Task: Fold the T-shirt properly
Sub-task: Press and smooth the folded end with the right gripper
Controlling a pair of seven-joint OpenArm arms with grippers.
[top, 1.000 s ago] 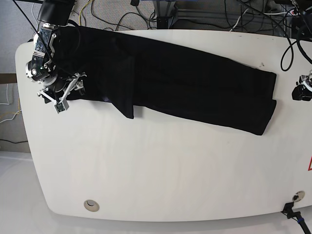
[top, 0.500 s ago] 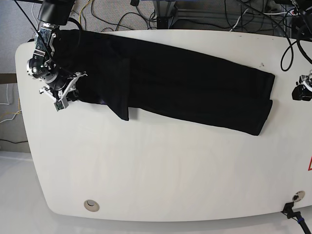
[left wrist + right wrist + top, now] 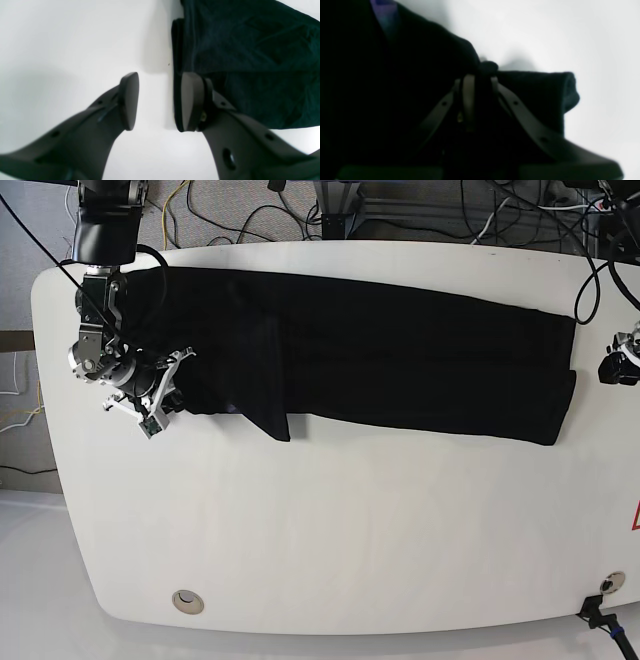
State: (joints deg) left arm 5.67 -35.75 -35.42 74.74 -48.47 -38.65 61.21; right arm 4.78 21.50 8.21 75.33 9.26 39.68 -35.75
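Note:
The black T-shirt [image 3: 400, 365] lies as a long folded band across the far half of the white table [image 3: 330, 530]. A sleeve flap [image 3: 278, 415] hangs off its near edge. My right gripper [image 3: 158, 402], at the left of the base view, is shut on the shirt's left end. In the right wrist view the right gripper [image 3: 481, 82] pinches a bunch of black cloth [image 3: 532, 95], and a bit of purple print [image 3: 382, 12] shows. My left gripper [image 3: 158, 102] is open and empty just beside the shirt's right end [image 3: 250, 50]. It shows at the right edge of the base view [image 3: 615, 368].
Cables [image 3: 250, 210] run behind the table's far edge. A round grommet hole [image 3: 187, 601] sits near the front left. A red warning sticker [image 3: 635, 518] and a black clamp [image 3: 600, 615] are at the right edge.
My right gripper has moved toward the near side and a little right, dragging the shirt's left end. The band has swung from slanted to nearly level, and its right end has shifted toward the left gripper.

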